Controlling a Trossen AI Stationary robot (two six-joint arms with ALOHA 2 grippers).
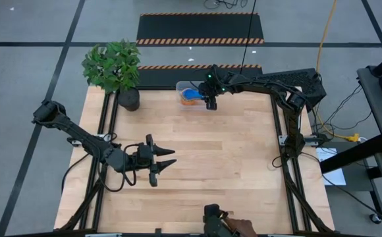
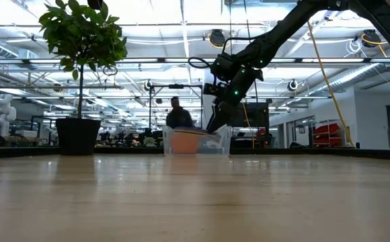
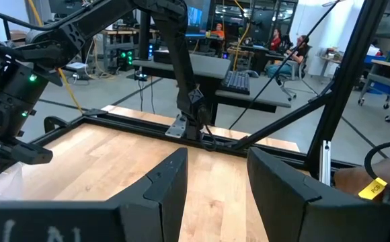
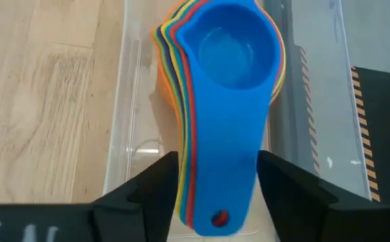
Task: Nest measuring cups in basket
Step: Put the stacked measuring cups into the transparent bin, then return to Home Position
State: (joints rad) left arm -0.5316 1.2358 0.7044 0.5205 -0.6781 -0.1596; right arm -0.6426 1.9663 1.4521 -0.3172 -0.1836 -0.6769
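The measuring cups (image 4: 232, 54) sit nested in one stack, the blue one on top, inside the clear basket (image 4: 124, 121) at the table's far edge (image 1: 180, 85). Their handles lie stacked and point toward my right gripper (image 4: 218, 158), which slants down over the basket's right end (image 1: 211, 104) and is open around them. In the low view the orange of the cups (image 2: 195, 134) shows through the basket wall. My left gripper (image 1: 168, 160) hovers open over the table's near left part, level, with nothing between its fingers (image 3: 215, 181). My right gripper has the stacked handles (image 4: 218, 134) between its two fingers, one finger at each long edge, partway along their length. The fingers (image 4: 161, 178) come slanting down from above and lie along the handles. The bowls rest low inside the basket; whether they touch its floor is hidden.
A dark pot with a green plant (image 1: 128, 99) stands at the far left corner, left of the basket. A person's hand (image 1: 240, 227) and a dark object (image 1: 211, 214) show at the near edge. Bare wood lies across the table's middle (image 1: 230, 158).
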